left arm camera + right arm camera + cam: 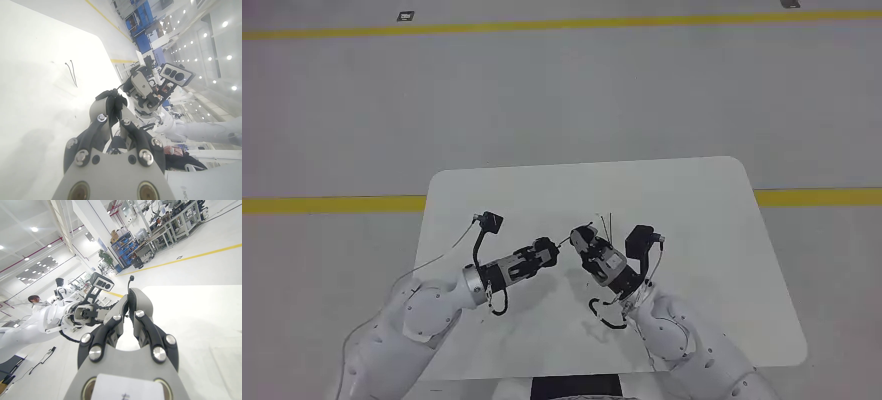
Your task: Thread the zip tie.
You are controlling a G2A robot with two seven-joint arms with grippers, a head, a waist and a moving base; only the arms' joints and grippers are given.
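Three thin black plastic straps on my feeds, each with a small blocky head. One is up in the air. The two spare ties (pixel 73 73) lie flat on the white table (pixel 692 210) just past the grippers, tails meeting in a narrow V, heads apart. (me, driving)

Where does the held one sit in the gripper? (guest)

The zip tie (pixel 131 277) is pinched between the textured black pads of the right gripper (pixel 129 294), which is clamped tight on the strap. The head pokes out just beyond the fingertips. The left gripper (pixel 113 94) is squeezed closed too, with its tip right beside the right one above the middle of the table. The tie's thin strand runs from its tips across to the right one. So I count two grippers, both with grey metal fingers, black linkages and round shiny bolts. There's one table, smooth with rounded corners. (me)
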